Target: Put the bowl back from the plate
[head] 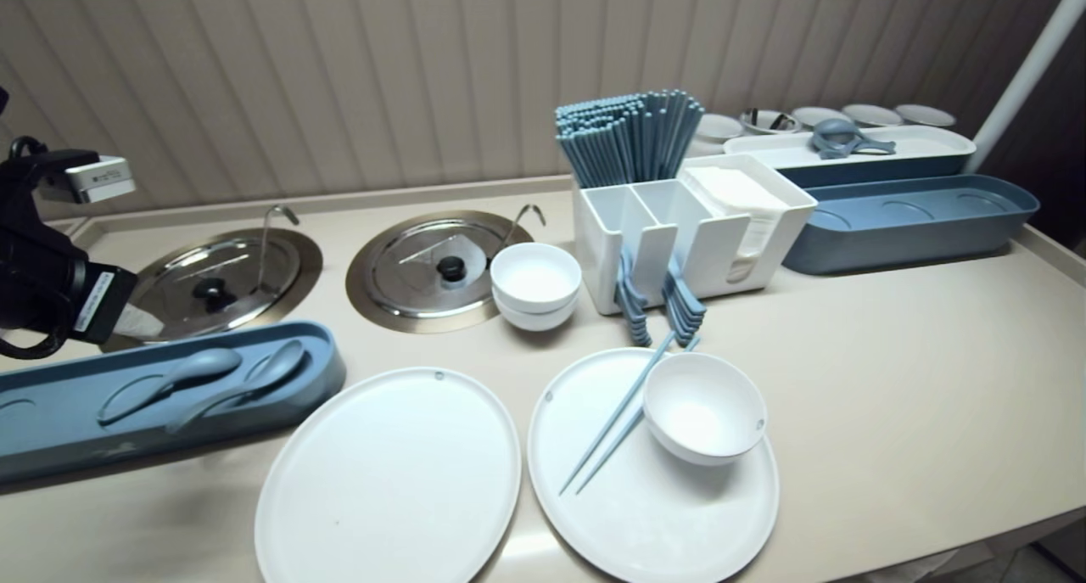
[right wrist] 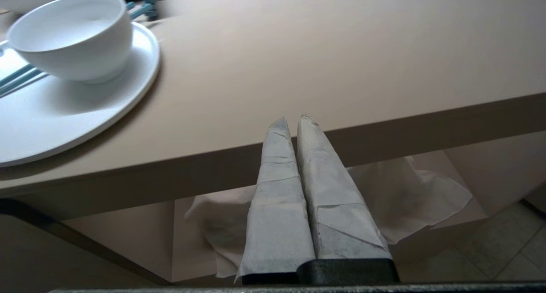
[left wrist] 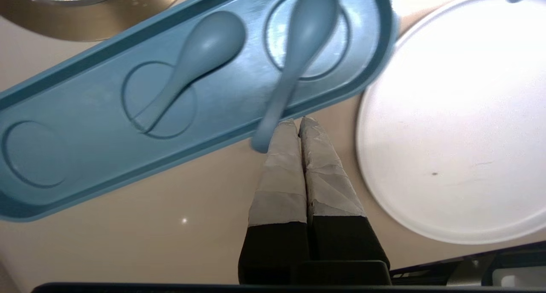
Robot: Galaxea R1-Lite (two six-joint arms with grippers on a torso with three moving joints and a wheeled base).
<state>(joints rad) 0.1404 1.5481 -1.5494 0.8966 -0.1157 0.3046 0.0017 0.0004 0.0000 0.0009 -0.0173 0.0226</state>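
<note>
My left gripper (left wrist: 298,121) hangs shut and empty over the counter, just off the near rim of a long blue tray (left wrist: 85,156). Two grey-blue spoons lie in that tray. One spoon (left wrist: 200,58) rests wholly inside. The other spoon (left wrist: 298,50) pokes its handle over the rim, ending beside my left fingertips. In the head view the left gripper (head: 140,322) is at the far left, above the tray (head: 51,413). My right gripper (right wrist: 292,120) is shut and empty, held above the level of the counter, near its front edge.
An empty white plate (head: 390,473) lies right of the tray. A second plate (head: 662,515) carries a white bowl (head: 704,409) and blue chopsticks (head: 611,422). Behind are two metal lids (head: 433,265), stacked bowls (head: 534,286), a white caddy (head: 679,227) and another blue tray (head: 908,222).
</note>
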